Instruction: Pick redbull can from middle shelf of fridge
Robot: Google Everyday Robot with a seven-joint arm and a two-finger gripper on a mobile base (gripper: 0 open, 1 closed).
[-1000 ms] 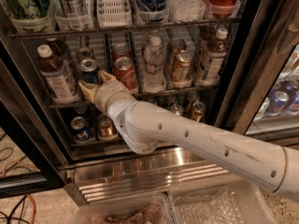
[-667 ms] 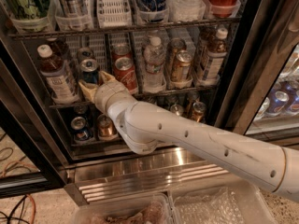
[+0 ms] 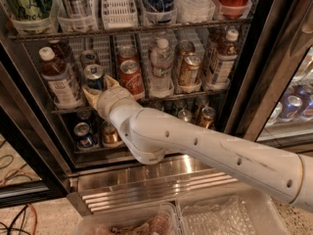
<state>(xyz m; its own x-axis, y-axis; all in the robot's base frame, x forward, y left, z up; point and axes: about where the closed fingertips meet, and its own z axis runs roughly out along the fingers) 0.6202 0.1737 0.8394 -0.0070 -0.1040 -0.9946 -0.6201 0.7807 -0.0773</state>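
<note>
The redbull can (image 3: 93,76), slim, blue and silver with a shiny top, stands at the front of a lane on the middle shelf (image 3: 195,93) of the fridge (image 3: 272,58). My gripper (image 3: 100,88) is inside the fridge at the can's lower part, right up against it. The white arm (image 3: 195,146) reaches in from the lower right. The can's base is hidden behind the gripper.
A red Coca-Cola can (image 3: 130,78) stands just right of the gripper and a brown bottle (image 3: 56,77) just left. A water bottle (image 3: 160,65), more cans and bottles fill the shelf. The ribbed steel base (image 3: 146,185) and clear trays (image 3: 230,214) lie below.
</note>
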